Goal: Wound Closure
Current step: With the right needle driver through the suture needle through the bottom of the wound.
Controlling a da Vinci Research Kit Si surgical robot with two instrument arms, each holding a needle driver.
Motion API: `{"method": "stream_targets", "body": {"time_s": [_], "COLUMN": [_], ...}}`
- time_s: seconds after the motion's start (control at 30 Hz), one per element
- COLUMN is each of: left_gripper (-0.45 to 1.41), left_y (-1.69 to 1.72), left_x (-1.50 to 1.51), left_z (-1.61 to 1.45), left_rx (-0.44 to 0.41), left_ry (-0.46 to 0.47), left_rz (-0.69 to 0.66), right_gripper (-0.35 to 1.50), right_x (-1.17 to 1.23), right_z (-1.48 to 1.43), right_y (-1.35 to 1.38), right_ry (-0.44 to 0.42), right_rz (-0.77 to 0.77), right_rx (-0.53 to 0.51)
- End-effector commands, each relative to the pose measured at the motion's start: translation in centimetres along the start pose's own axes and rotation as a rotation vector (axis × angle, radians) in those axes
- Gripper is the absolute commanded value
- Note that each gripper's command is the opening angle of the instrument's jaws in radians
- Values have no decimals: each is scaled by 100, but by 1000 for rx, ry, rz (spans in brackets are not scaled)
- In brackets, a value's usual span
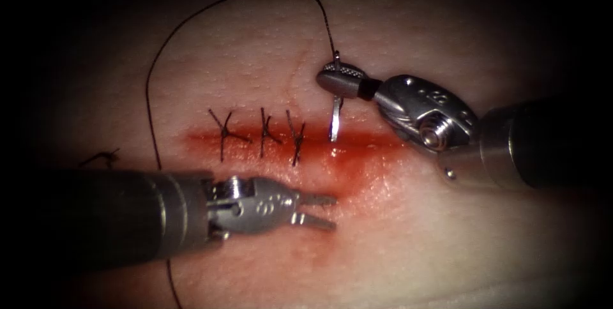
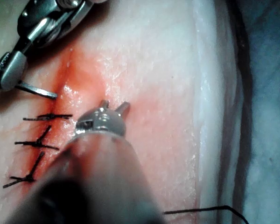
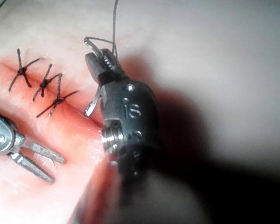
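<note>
- the right tool [image 1: 337, 74], jaws clamped, grips the needle [image 1: 334, 117] near its thread end; the needle hangs point-first below those jaws, tip at the cut [image 1: 357, 143], just beyond the third stitch [image 1: 296, 136].
- the left tool [image 1: 317, 211] waits with jaws parted, holding nothing, across the cut from the needle.
- the right wrist view shows the thread [image 3: 115, 23] leaving the needle's end.

"IS" on right tool [image 3: 102, 63]

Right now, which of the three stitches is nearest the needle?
The rightmost stitch: it sits just left of the needle, held by the right claw; the other two lie farther left.
</note>
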Motion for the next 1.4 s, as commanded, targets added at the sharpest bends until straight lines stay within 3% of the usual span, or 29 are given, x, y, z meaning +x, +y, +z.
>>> {"method": "stream_targets", "body": {"time_s": [0.03,0.73,1.1,1.4], "left_gripper": [5,5,5,5], "left_y": [-2,-3,-3,-3], "left_x": [0,-5,-6,-6], "left_z": [8,10,8,7], "left_rx": [-1,4,7,7], "left_ry": [0,-6,-9,-9], "left_rz": [2,-1,0,0], "right_gripper": [-35,-35,-35,-35], "right_x": [-3,-13,-20,-32], "right_z": [9,4,8,4], "right_y": [-1,-18,-34,-40], "right_ry": [-1,-157,-218,-241], "right_rz": [8,348,522,634], "right_rx": [7,122,234,229]}}
